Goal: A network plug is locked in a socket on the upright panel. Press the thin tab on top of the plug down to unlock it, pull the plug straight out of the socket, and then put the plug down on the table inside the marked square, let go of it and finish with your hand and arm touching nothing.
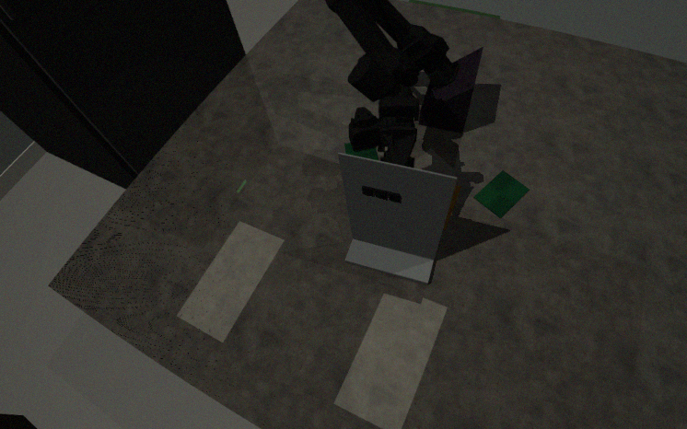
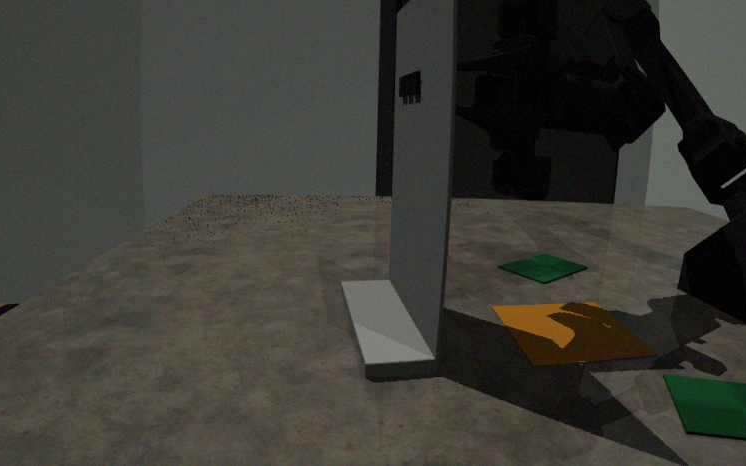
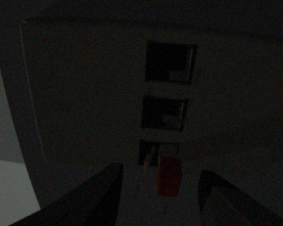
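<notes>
The light grey upright panel (image 1: 400, 224) (image 2: 422, 202) (image 3: 88, 97) stands on its foot. In the wrist view the red plug (image 3: 169, 182) sits in the lowest of its three sockets. A thin pale strip (image 3: 149, 157) shows at the plug's left; whether it is the tab is hard to tell. My gripper (image 3: 161, 176) (image 2: 460, 86) is partly open and empty, close to the panel's socket side, with one finger on each side of the plug in the wrist view. Any contact is too dark to judge. An orange square (image 2: 529, 318) lies on the table on that side.
Two green squares (image 1: 501, 193) (image 2: 543, 268) also lie on the table (image 1: 576, 319), one on either side of the orange one. A dark cabinet (image 1: 122, 63) stands beyond the table's edge. The arm's base (image 2: 735, 266) stands behind the squares.
</notes>
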You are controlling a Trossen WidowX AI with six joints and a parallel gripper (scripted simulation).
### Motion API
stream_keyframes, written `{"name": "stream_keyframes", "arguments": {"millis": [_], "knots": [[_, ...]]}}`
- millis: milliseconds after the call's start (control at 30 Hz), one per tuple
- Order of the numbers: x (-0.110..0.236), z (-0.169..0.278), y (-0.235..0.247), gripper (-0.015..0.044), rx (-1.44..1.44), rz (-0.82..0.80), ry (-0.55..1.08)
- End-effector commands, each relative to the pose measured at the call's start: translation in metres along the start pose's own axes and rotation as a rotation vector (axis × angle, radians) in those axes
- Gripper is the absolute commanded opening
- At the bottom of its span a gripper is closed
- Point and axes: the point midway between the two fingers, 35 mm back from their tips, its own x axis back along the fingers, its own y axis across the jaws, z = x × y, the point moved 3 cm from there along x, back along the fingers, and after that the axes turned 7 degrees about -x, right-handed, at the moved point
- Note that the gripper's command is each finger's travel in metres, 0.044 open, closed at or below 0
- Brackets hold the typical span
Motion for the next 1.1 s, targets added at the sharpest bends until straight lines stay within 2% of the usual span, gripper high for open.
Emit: {"name": "stream_keyframes", "arguments": {"millis": [0,133,233,600,1067], "knots": [[-0.0066,-0.0004,-0.0011,0.0156,0.003,0.002,0.005],[-0.0103,-0.0014,-0.0013,0.0156,0.003,0.002,0.005],[-0.0103,-0.0014,-0.0013,0.0077,0.003,0.002,0.005],[-0.0103,-0.0014,-0.0013,0.0004,0.003,0.002,0.005],[-0.0047,-0.0007,-0.0015,0.0,0.003,0.002,0.005]]}}
